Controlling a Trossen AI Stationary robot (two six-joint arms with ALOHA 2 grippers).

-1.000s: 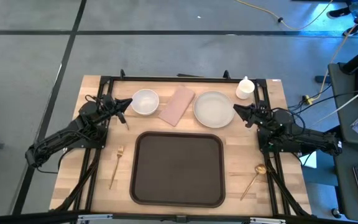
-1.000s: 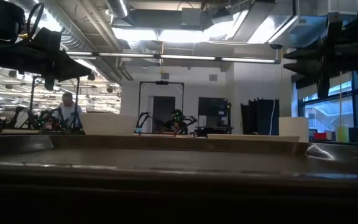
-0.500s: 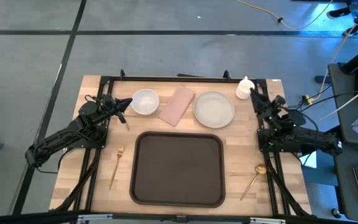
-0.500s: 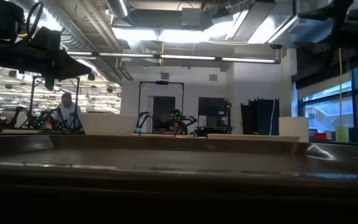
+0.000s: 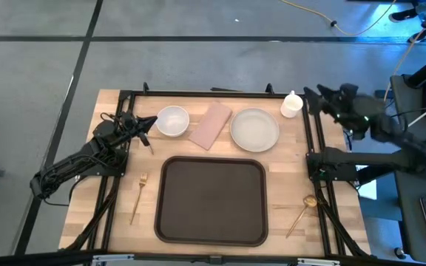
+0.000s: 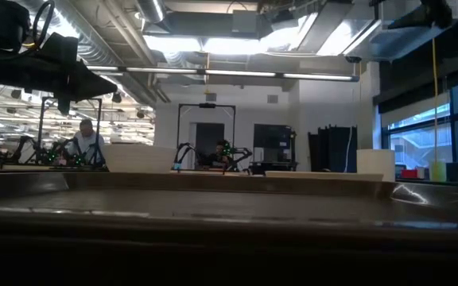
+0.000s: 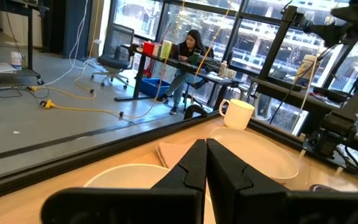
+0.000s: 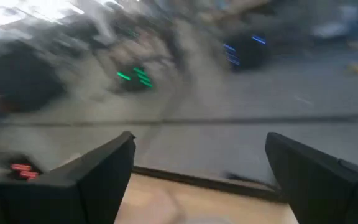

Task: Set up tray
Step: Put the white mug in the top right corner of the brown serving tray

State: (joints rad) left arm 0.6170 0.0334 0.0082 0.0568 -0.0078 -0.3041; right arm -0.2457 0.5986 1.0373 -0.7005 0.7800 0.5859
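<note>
High view, tray (image 5: 211, 199) bare, right claw (image 5: 311, 94) beside mug (image 5: 291, 105)

the tray (image 5: 212, 199) lies bare, bowl (image 5: 172, 120), napkin (image 5: 210, 124) and plate (image 5: 254, 129) lined beyond it; right gripper (image 5: 313, 96) hangs beside the mug (image 5: 291, 104).

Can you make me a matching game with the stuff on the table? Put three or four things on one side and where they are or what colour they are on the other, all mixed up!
Things:
1. tray
2. white mug
3. gold fork
4. napkin

Clues:
A. pinkish-tan, between the bowl and the plate
B. dark brown, empty, in the middle of the table
C. lying beside the tray, on the left arm's side
D. at the table's far corner, near the right gripper

Pairs: 1-B, 2-D, 3-C, 4-A
</note>
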